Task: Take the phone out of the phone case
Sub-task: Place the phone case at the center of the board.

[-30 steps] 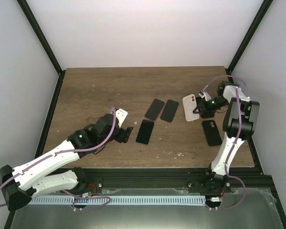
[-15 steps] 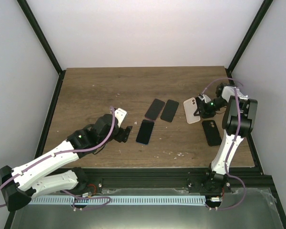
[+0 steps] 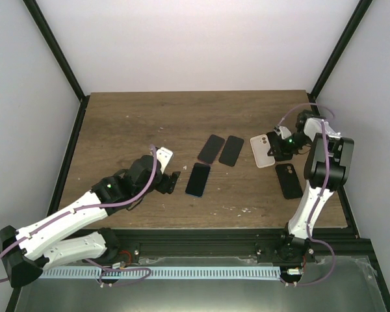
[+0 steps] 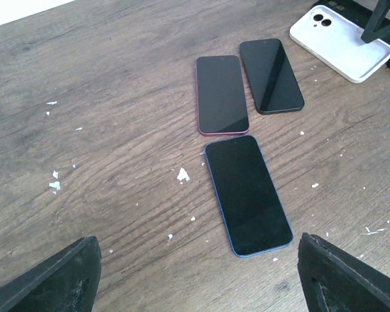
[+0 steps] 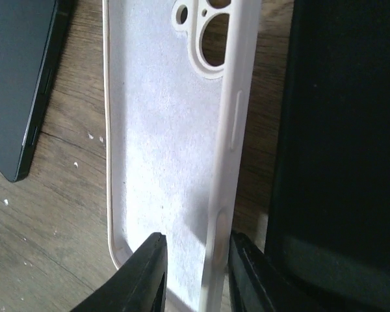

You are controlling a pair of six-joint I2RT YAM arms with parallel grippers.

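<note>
The white phone case (image 3: 260, 151) lies flat and empty, hollow side up, camera cutout at its far end.

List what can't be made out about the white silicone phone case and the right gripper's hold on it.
- Whether a finger of the right gripper touches the side wall of the white silicone phone case: in the right wrist view the fingertips are on either side of the wall, but a light touch can't be told, and in the top view it is too small.
- Black rectangular slab: in the top view it is too small to tell a phone from an empty case.

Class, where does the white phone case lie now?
Top view: the white phone case lies on the table's right side, between the dark phone on its left and the right gripper, whose fingers straddle its edge.
</note>
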